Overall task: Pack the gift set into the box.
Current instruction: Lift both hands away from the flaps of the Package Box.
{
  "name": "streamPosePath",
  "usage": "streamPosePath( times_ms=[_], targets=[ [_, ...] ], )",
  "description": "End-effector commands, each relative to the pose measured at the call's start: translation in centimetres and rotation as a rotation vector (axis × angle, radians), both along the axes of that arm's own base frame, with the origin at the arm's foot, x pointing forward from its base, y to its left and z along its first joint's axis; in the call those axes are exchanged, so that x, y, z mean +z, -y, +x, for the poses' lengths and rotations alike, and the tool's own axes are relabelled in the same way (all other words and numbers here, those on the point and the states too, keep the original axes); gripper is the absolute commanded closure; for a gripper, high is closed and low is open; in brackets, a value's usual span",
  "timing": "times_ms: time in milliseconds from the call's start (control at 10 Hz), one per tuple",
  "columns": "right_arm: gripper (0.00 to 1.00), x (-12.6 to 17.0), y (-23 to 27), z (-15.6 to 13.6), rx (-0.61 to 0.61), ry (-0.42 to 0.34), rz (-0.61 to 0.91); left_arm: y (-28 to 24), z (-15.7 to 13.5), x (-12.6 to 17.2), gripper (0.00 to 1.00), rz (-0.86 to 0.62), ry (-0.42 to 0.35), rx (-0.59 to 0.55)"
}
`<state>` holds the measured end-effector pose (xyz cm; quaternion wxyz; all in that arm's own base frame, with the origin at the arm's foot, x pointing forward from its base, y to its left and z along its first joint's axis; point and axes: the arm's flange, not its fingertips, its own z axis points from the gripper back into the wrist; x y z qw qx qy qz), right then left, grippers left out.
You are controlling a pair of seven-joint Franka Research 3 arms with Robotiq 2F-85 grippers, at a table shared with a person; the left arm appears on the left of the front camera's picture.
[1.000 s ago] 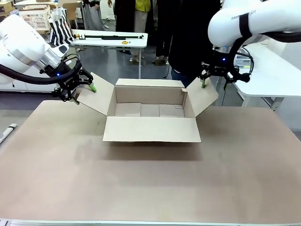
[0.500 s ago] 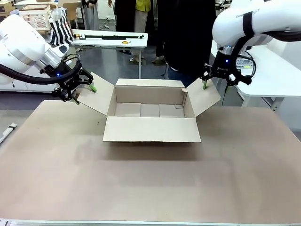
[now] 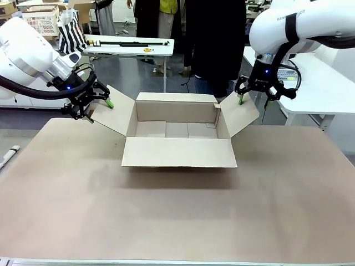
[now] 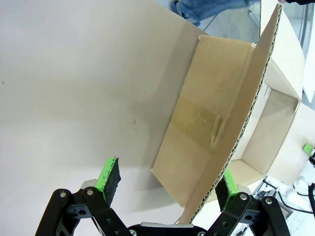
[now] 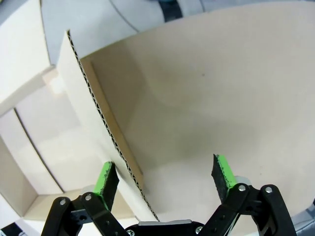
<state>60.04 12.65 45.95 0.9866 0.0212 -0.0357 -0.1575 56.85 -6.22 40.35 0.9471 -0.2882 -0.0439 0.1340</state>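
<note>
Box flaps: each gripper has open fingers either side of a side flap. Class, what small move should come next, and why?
The left gripper and right gripper each straddle one of the splayed side flaps of the box, fingers open, gripping nothing. So probably close them on the flaps, which should hold the empty box open and steady.

The box [image 3: 177,152] is viewed frontally across the table [image 3: 177,221]; its left flap [image 4: 197,137] and right flap [image 5: 117,129] are seen closely by the wrist cameras.
</note>
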Motion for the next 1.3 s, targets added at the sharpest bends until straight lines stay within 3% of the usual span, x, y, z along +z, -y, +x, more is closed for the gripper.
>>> streamPosePath(
  times_ms=[0,1200],
  targets=[
    [0.0,0.28,0.13,-0.06,-0.003,0.01,-0.023,-0.08,-0.21,0.18,0.0,0.001,-0.004,0.001],
    [0.0,0.28,0.13,-0.06,-0.003,0.01,-0.023,-0.08,-0.21,0.18,0.0,0.001,-0.004,0.001]
  ],
)
